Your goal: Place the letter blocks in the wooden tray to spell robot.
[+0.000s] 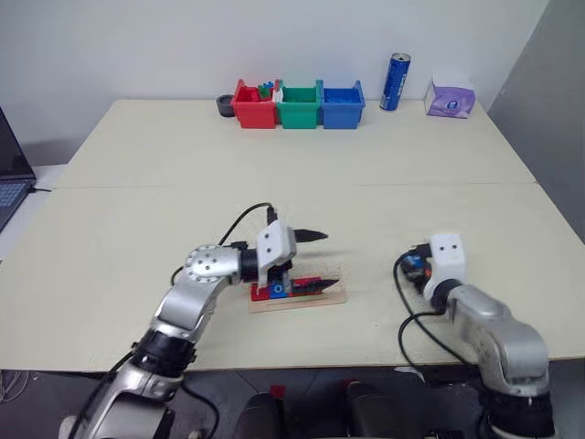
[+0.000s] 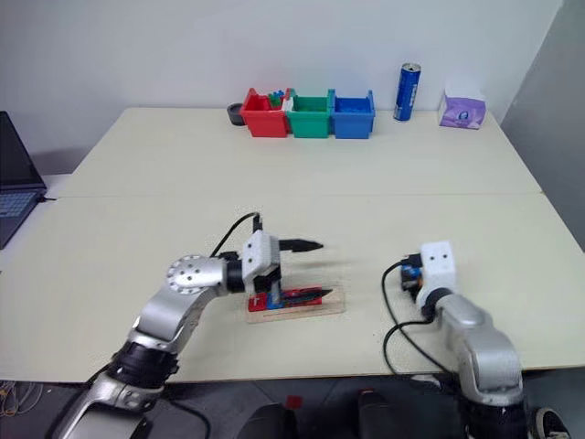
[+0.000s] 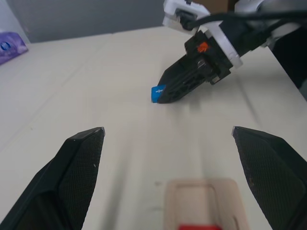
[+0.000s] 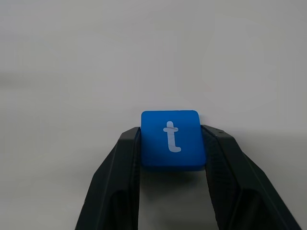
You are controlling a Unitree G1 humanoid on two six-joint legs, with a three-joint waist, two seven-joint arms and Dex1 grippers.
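**Blue "t" block clamped in the right jaws, tray part filled**

Nearest the robot, the wooden tray [image 1: 299,299] lies flat on the desk [image 1: 302,165] close to its front edge, with red and blue letter blocks [image 1: 276,291] seated at its left end (their letters cannot be read). The left gripper [image 1: 322,259] hangs over the tray, jaws spread wide and holding nothing. Off to the right, well apart from the tray, the right gripper [image 4: 170,139] has its two fingers clenched on the sides of a blue block [image 4: 171,139] marked with a white "t", face up. At the far edge stand red, green and blue bins [image 1: 297,104], a blue can [image 1: 395,81] and a purple tissue box [image 1: 450,96].
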